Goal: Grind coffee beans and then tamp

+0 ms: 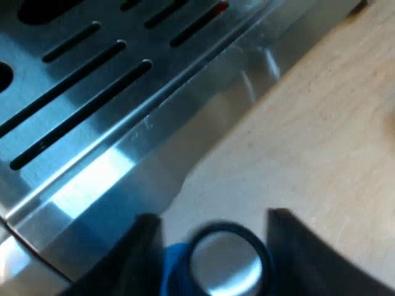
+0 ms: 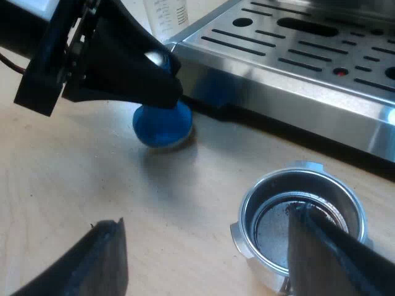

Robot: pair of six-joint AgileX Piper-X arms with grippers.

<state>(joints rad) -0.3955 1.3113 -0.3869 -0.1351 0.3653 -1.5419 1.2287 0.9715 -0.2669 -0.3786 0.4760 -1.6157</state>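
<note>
Right gripper (image 2: 203,219) hangs spread wide over the wooden table (image 2: 74,185), one finger above the metal holder (image 2: 250,216), whose basket holds only dark traces. Beyond it, the left gripper (image 1: 211,214) clamps the blue tamper (image 2: 162,123) beside the espresso machine's drip tray (image 2: 296,68). The measuring glass (image 2: 168,15) stands farther off.

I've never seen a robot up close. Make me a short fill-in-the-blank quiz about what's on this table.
1. The tamper at the left end effector is coloured ___.
2. The fingers of the right end effector stand wide ___.
3. The table under the metal holder is made of ___.
Missing words: blue; open; wood.
</note>
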